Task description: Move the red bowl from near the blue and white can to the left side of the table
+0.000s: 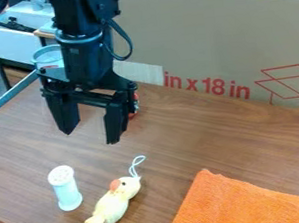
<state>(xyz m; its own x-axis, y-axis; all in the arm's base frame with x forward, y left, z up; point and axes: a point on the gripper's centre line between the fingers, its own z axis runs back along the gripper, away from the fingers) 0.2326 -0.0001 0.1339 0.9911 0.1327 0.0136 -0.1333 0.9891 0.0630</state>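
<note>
The toy bird [111, 208], pale yellow with an orange beak, lay on the brown wood-grain tabletop [189, 149], below the pincer [90, 137] and on its camera side. Its white cord loop [136, 166] extended from the head toward the pincer. The pincer hung above the tabletop, open, its two fingers pointing down and set well apart; bare wood was visible between them.

A white cylindrical shaker [67, 193] with a dotted top stood upright near the bird, also on the camera side of the pincer, toward the view's left. An orange cloth [233, 208] lay on the camera side as well, toward the view's right, apart from the bird. A small red object [136, 105] was noted behind the pincer, partly hidden by one finger. A large cardboard panel [205, 37] with red markings rose beyond the pincer.
</note>
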